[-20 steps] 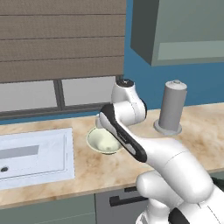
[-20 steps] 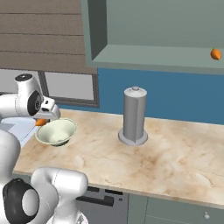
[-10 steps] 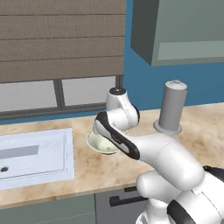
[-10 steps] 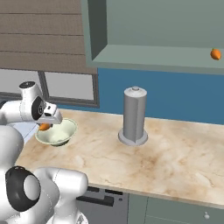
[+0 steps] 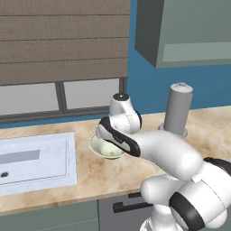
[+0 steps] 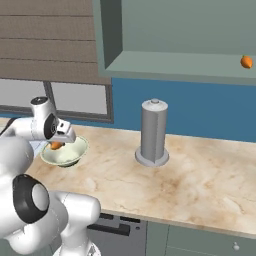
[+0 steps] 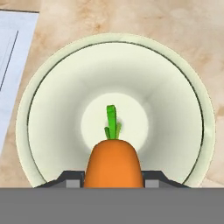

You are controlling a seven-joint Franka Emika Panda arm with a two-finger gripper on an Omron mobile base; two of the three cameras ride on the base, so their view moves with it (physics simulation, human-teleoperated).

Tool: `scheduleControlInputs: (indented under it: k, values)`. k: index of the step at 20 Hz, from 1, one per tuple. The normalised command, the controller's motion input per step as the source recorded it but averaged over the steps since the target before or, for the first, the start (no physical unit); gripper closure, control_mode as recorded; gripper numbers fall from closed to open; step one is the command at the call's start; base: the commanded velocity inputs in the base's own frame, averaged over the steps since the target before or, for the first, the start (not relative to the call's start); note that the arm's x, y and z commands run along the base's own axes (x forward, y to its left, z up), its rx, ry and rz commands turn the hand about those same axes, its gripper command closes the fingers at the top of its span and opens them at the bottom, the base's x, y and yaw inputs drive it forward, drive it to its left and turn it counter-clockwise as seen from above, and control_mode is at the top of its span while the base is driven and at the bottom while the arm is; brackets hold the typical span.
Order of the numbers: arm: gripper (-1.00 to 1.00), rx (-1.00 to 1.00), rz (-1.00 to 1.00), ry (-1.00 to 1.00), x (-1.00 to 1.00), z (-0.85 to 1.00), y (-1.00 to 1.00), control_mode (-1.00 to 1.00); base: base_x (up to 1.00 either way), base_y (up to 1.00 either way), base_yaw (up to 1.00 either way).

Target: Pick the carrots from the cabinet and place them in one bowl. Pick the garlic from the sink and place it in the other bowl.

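We saw a beige marbled counter point(image 6: 190, 175) carrying the cream-green bowl point(image 6: 67, 155), a grey cylinder point(image 6: 152, 132) and, set into it, the sink point(image 5: 34, 162).

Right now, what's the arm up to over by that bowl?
The claw is shut on a carrot and holds it right above the cream-green bowl, leafy top pointing down toward the bowl's middle. The bowl looks empty, so this carrot has not been dropped yet. A second carrot sits in the wall cabinet. The sink lies beside the bowl; no garlic is visible in it.
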Motion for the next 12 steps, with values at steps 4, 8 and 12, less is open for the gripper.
scheduleControlInputs:
  k: [4,8,12]
  values:
    - [1.00,0.00,0.00,0.00,0.49,0.00,0.00,-1.00,0.00,0.00,0.00]
    - [1.00,0.00,0.00,0.00,0.26,0.00,0.00,-1.00,0.00,0.00,0.00]
    - [1.00,0.00,0.00,0.00,0.05,-0.02,0.01,-1.00,0.00,0.00,0.00]
